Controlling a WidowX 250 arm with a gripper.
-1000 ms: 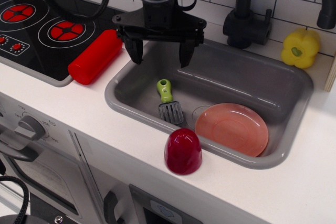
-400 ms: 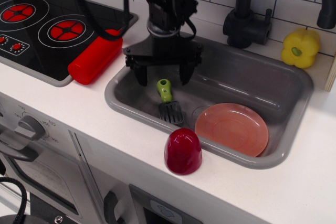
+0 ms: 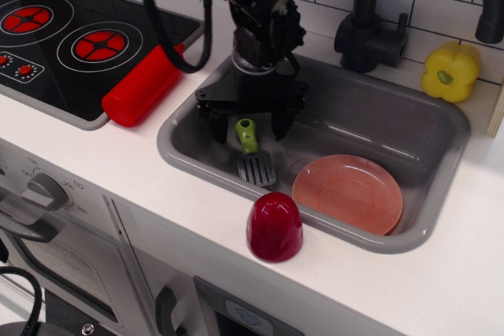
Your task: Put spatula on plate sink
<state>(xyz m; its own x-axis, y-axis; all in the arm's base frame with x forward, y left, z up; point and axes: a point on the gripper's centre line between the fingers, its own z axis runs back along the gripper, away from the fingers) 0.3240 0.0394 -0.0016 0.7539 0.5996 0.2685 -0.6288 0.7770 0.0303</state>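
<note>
Bright, even overhead light (soft shadows), sharp throughout.

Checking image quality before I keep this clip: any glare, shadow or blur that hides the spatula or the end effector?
In observation.image, the one view: sharp overall. The spatula shows clearly, green handle and slotted blade. Soft white streaks of glare lie on the sink floor, away from the spatula. The open end effector is dark, its details hard to read. The plate is evenly lit.

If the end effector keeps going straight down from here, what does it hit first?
Most likely the spatula: the open end effector points down with its fingers either side of the green handle. Depth is hard to judge from this one view; the fingertips might reach the sink floor first.
</note>
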